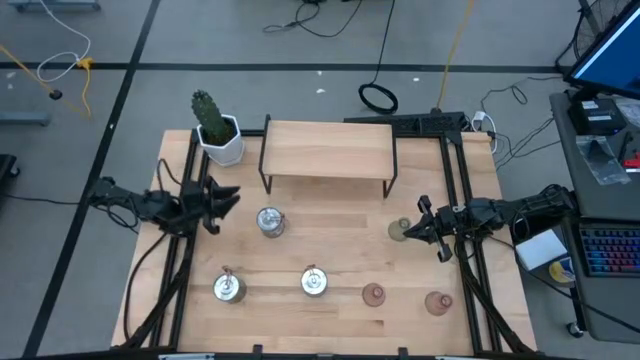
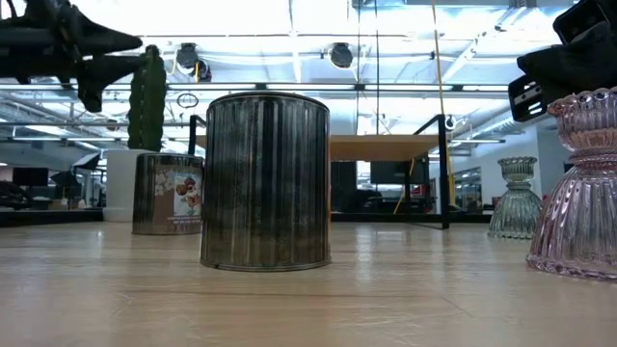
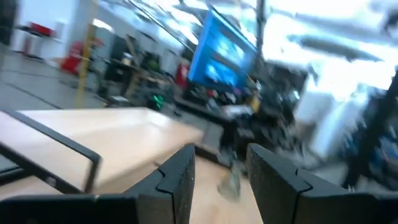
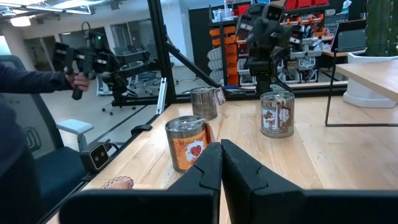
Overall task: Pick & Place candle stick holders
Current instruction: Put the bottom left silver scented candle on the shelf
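Three round silvery tins stand upright on the wooden table. Two pink glass holders (image 1: 373, 294) (image 1: 437, 302) stand near the front right. A pale green one (image 1: 401, 230) stands farther back at the right. My left gripper (image 1: 228, 197) hovers at the table's left side, open with nothing between its fingers (image 3: 180, 180). My right gripper (image 1: 416, 229) hangs above the table at the right side, next to the green holder, shut and empty (image 4: 221, 163).
A wooden riser shelf (image 1: 328, 150) on black legs stands at the table's far middle. A cactus in a white pot (image 1: 218, 130) stands at the far left corner. Beyond the table's front edge, a person's hand (image 4: 79, 79) holds a dark device.
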You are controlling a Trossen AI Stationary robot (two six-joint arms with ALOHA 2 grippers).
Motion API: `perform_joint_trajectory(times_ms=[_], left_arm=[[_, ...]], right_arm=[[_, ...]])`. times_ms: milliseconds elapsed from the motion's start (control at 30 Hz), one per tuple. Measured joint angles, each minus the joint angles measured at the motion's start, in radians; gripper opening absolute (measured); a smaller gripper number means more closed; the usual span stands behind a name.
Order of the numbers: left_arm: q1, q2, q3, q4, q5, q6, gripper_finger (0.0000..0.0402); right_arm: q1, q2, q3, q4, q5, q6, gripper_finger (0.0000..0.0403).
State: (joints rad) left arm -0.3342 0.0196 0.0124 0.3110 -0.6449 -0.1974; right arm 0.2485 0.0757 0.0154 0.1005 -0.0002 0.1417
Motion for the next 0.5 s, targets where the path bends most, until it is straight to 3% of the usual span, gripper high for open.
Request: perform_joint_trajectory(times_ms=[200, 367, 500], left_arm=[[-0.003, 0.0, 0.017, 0.084, -0.027, 0.013, 0.0145], [-0.012, 0.023, 0.087, -0.007, -0.029, 0.014, 0.0145], [-0.036, 0.11, 0.188, -0.143, -0.037, -0.024, 0.0145]], right_arm=[[0.0, 0.0, 0.0, 0.0, 0.0, 0.0, 0.0], [0.0, 0.0, 0.0, 0.0, 0.0, 0.0, 0.0], [0.0, 0.0, 0.0, 0.0, 0.0, 0.0, 0.0]])
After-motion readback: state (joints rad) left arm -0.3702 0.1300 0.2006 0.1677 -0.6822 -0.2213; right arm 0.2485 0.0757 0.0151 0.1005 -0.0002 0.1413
